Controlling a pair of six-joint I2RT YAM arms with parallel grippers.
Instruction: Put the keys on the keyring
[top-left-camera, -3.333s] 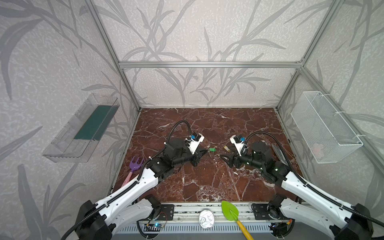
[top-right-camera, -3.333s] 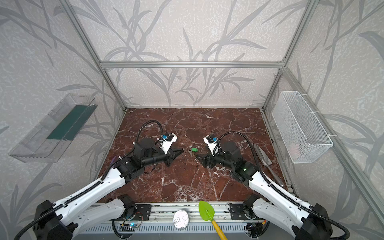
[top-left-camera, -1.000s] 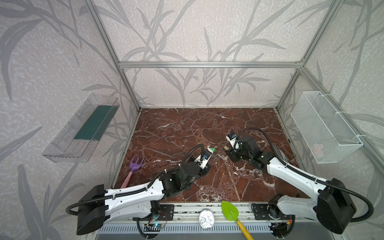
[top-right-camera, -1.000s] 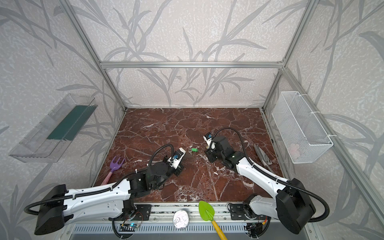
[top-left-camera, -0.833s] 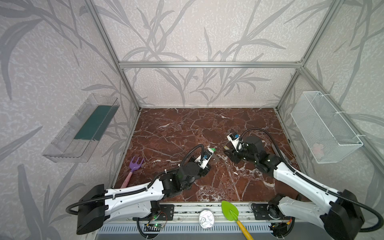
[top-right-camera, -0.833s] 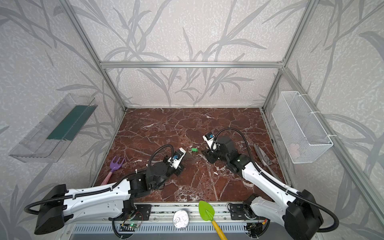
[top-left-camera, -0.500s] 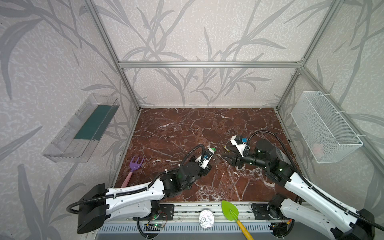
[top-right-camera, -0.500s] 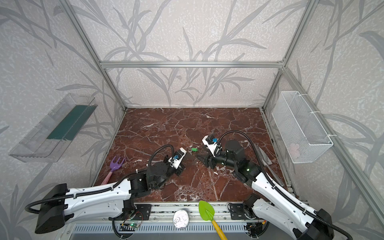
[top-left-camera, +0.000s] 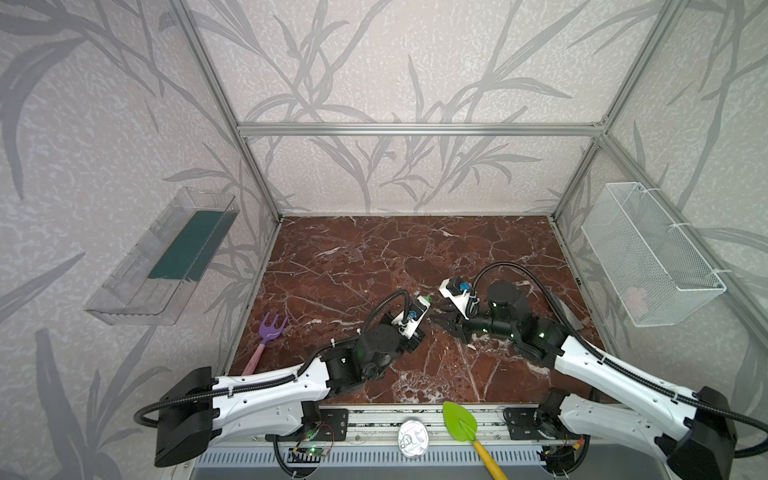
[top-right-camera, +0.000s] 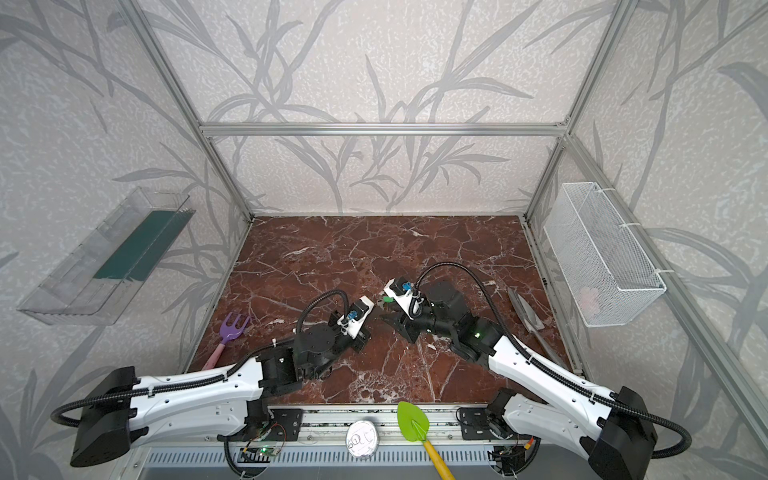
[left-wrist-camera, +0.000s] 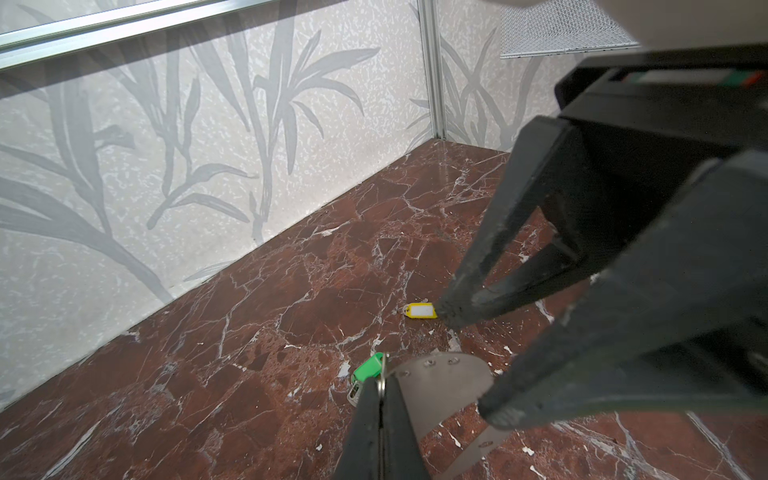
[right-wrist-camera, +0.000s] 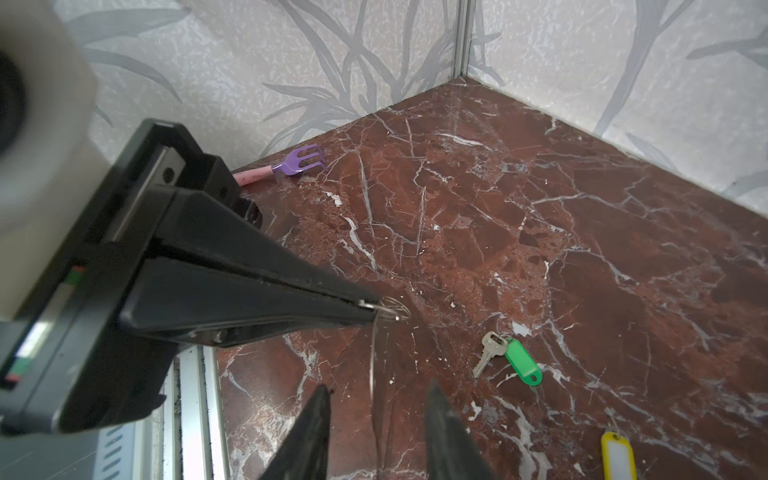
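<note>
My left claw (right-wrist-camera: 374, 309) was pinched shut on the wire loop of the flat grey D-shaped metal keyring (left-wrist-camera: 440, 386), held up centrally. My right claw (right-wrist-camera: 378, 386), at its three o'clock, stood open astride the plate, gripping nothing. Closing askew could twist the plate from that thin pinch. The green-tagged silver key (right-wrist-camera: 509, 357) and yellow-tagged key (left-wrist-camera: 420, 310) lay loose on the red marble floor (top-left-camera: 374, 257). The clear plastic wall bin (top-left-camera: 166, 257) at nine o'clock held a dark green slab; the white wire basket (top-left-camera: 648, 257) at three, something pale pink.

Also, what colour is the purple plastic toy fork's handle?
Pink; the purple plastic toy fork shows best in the right wrist view.
</note>
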